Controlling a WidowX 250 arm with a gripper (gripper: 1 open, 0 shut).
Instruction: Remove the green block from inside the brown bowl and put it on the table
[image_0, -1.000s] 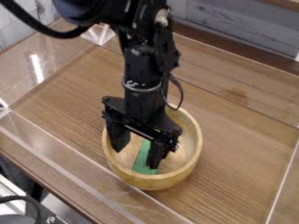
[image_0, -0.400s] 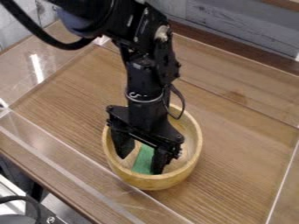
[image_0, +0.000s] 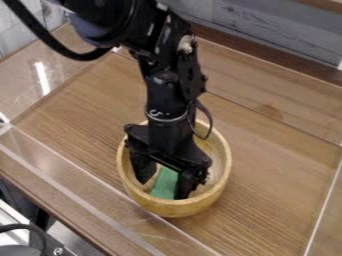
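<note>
Compared with a second earlier, the gripper (image_0: 167, 178) sat at about the same height, its black fingers (image_0: 140, 170) still down inside the brown bowl (image_0: 214, 185). The bowl itself had not shifted on the table (image_0: 94, 105).

The jaws stood wide apart, one on each side of the green block (image_0: 166, 184), not yet closed on it. The block lay on the bowl floor, tilted along its length, partly hidden by the fingers. Contact between fingers and block could not be judged.

The bowl sat near the front clear wall (image_0: 80, 205), with little room on that side. Open tabletop lay behind and to the left of the bowl.
</note>
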